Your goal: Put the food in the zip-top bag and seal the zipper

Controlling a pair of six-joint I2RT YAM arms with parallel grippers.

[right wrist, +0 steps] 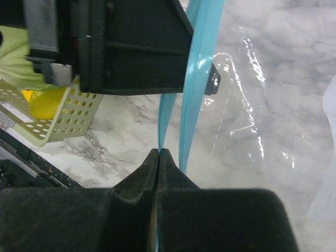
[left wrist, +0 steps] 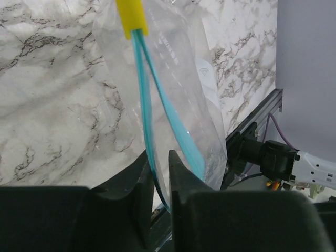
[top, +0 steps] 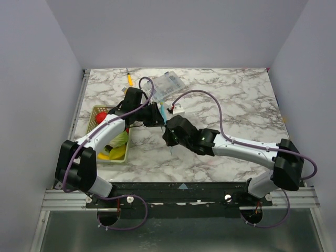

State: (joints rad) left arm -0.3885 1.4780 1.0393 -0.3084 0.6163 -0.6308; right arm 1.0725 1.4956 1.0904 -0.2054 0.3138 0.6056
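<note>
Top view: the left hand (top: 154, 115) and the right hand (top: 169, 126) meet over the middle of the marble bench (top: 236, 105). A short length of the light blue zipper (top: 165, 111) shows between them, so the zip-top bag hangs up off the bench there. The food (top: 119, 139), red, green and yellow pieces, lies in a yellow-green basket (top: 95, 111) under the left arm. A clear box (top: 168, 84) sits further back.

Left wrist view: the zip-top bag (left wrist: 178, 63) is clear, crinkled film hanging upright. The zipper (left wrist: 144, 94) has parted into two blue strips that spread from a yellow slider (left wrist: 131, 16) at the top. One strip runs down into the left hand (left wrist: 160, 160), whose fingers (left wrist: 142, 176) stand a thin slit apart around it. I cannot tell whether they press on it.

Right wrist view: the right hand (right wrist: 159, 155) is pressed together, pinching one blue strip of the zipper (right wrist: 167, 113) at its tips. The other strip curves up just beside it, in front of the black body of the left hand. Clear film (right wrist: 241, 105) trails to the right. The basket (right wrist: 68, 118) with yellow food (right wrist: 44, 102) lies at the left.
</note>
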